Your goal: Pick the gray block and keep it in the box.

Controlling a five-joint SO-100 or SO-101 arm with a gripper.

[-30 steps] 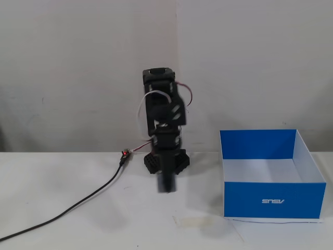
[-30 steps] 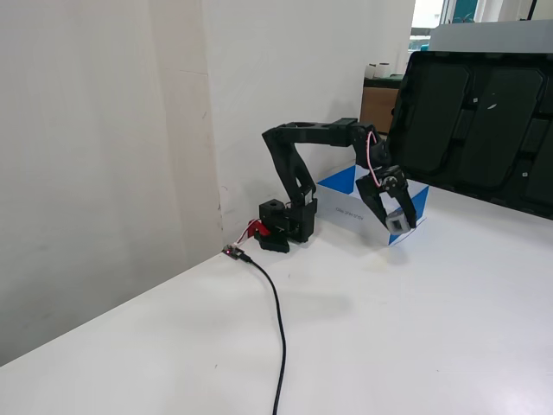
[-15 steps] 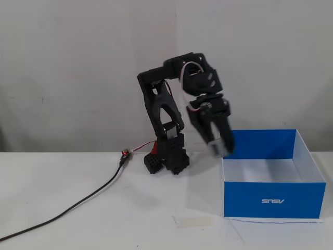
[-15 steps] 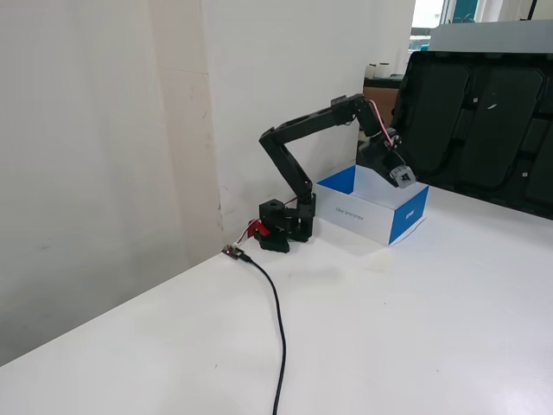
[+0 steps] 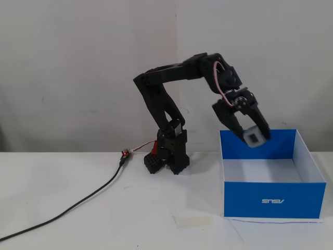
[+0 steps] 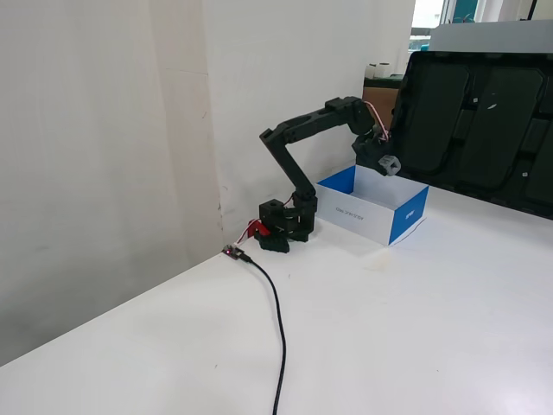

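The gray block (image 5: 254,137) is held between my gripper's (image 5: 253,135) black fingers, in the air above the back part of the box (image 5: 274,200). The box is bright blue outside with a white logo on its front and white and blue inside, standing open on the white table. In both fixed views the arm reaches from its base over the box. In a fixed view the block (image 6: 390,163) shows at the gripper (image 6: 388,162) above the box (image 6: 406,218). The gripper is shut on the block.
The arm's base (image 5: 169,154) stands left of the box. A black cable (image 5: 78,203) runs from a small board (image 5: 124,153) across the table to the lower left. A flat pale tape strip (image 5: 193,221) lies before the box's left corner. A dark panel (image 6: 484,121) stands behind the box.
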